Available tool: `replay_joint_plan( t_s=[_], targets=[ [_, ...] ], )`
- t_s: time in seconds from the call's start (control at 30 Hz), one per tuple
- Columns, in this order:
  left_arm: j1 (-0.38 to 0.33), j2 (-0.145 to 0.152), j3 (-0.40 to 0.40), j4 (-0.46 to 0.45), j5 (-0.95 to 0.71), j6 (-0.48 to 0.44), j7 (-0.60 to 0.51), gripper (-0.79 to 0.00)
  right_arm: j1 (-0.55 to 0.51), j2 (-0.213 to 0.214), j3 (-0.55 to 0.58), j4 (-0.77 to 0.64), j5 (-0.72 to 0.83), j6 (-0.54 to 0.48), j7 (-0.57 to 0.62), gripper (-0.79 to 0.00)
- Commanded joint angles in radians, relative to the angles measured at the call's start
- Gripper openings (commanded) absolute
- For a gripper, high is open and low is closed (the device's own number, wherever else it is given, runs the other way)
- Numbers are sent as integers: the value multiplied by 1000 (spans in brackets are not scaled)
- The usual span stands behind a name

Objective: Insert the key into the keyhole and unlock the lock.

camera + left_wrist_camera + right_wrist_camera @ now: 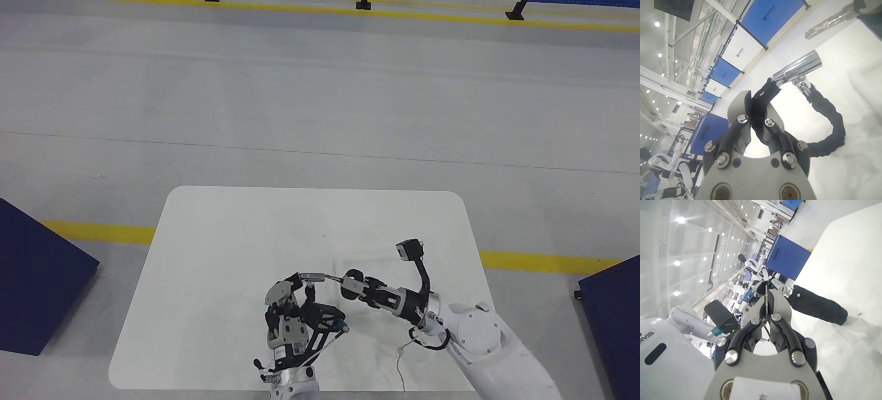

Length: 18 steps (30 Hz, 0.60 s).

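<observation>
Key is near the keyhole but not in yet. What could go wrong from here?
1. The left gripper grips only the soft black cable, not the chrome cylinder. A push from the key may swing the cylinder away.
2. The key's tip sits apart from the keyhole and off to one side, so it may strike the cylinder's face instead.
3. The right gripper pinches the key's thin head, which may slip when turned.
</observation>
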Motion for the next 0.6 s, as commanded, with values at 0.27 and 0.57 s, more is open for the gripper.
replay_joint_plan(
  t_s=[0.27, 0.57],
  targets=[
    [-9, -15, -5, 5, -29, -12, 11, -785, -17, -2, 17, -1, -34, 15, -30, -785],
    [-7, -22, -12, 8, -31, -33, 19, -785, -14, 1, 61, 20, -27, 28, -14, -785]
  ],
)
